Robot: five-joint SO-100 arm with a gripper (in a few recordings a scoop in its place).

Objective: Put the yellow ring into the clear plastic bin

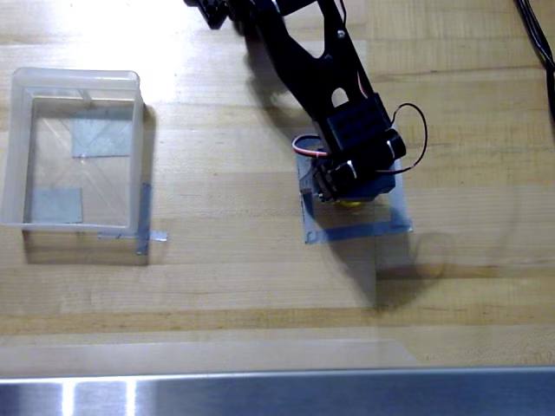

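Overhead view: we see the black gripper (347,192) lowered over the grey tape square (401,218), well to the right of the clear plastic bin (76,80). A sliver of the yellow ring (351,204) peeks out beneath it, inside that square. We cannot tell whether the fingers are spread or closed.

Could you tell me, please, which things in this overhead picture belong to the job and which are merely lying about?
Belonging to the job:
- small bright yellow ring, mostly hidden under the arm
- square clear plastic bin, at the left
- black gripper, lowered over the ring

Merely lying about:
- flat grey tape square on the wooden table
- black cable at the right edge
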